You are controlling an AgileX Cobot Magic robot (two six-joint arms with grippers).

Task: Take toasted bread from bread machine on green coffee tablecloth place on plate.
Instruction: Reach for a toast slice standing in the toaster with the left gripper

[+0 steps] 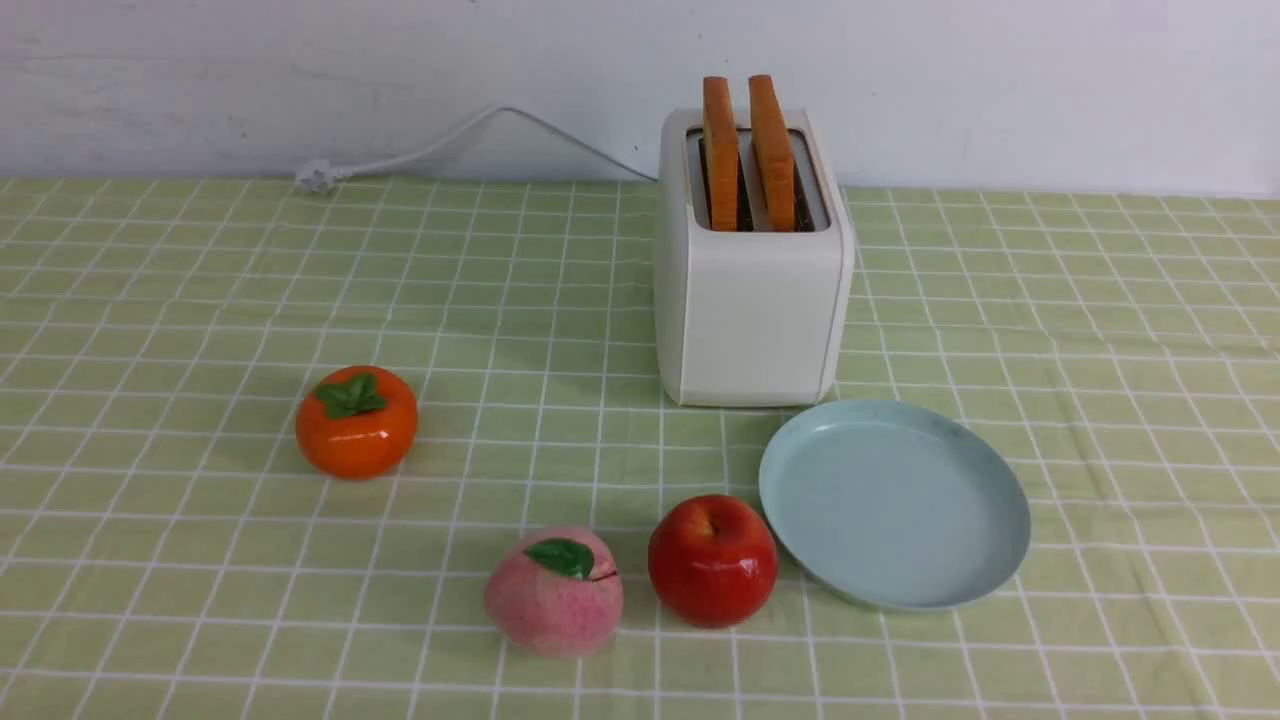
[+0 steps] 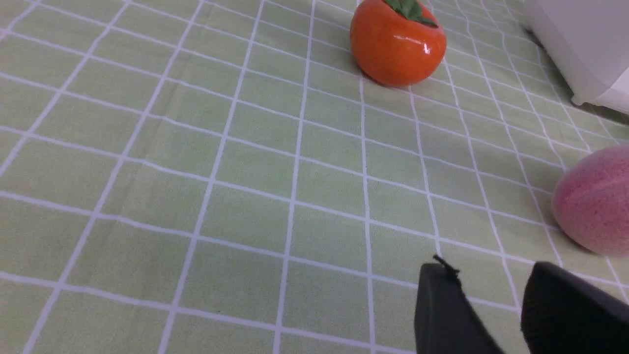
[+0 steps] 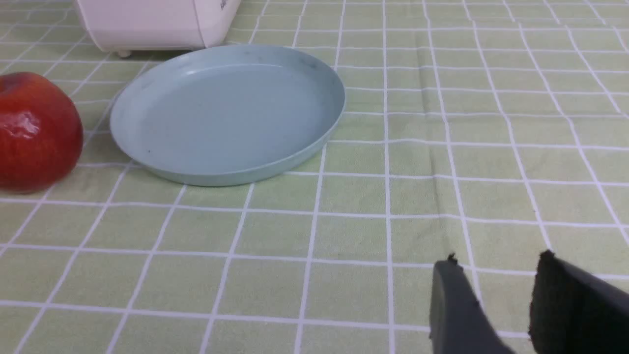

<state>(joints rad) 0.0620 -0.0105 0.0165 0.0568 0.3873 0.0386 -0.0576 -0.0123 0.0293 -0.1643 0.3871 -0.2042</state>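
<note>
In the left wrist view, we see the left end effector (image 2: 491, 275) low over the green coffee tablecloth (image 1: 150, 300), its 2 fingers parted and released, with nothing between them. At the back, a white cord (image 1: 450, 140) runs from a plug (image 1: 315, 178) lying on the cloth to the bread machine (image 1: 750, 310). Nearer us sits an orange persimmon (image 1: 356, 422), then a pink peach (image 1: 554, 592) and, just beside it, a red apple (image 1: 712, 560).

The bread machine stands upright right of centre, with a narrow end face toward us and its long axis running away from us. The toasted bread (image 1: 720, 150) is in the 2 slots: 2 slices standing upright on edge, parallel and apart, their tops poking above the machine. We see their crust edges end-on; their broad faces point left and right.

The plate (image 1: 893, 505) lies flat just in front of the machine, to its right, close beside the apple and bare. In the right wrist view, the right end effector (image 3: 496, 265) hangs over the cloth near the plate, also released and empty.
</note>
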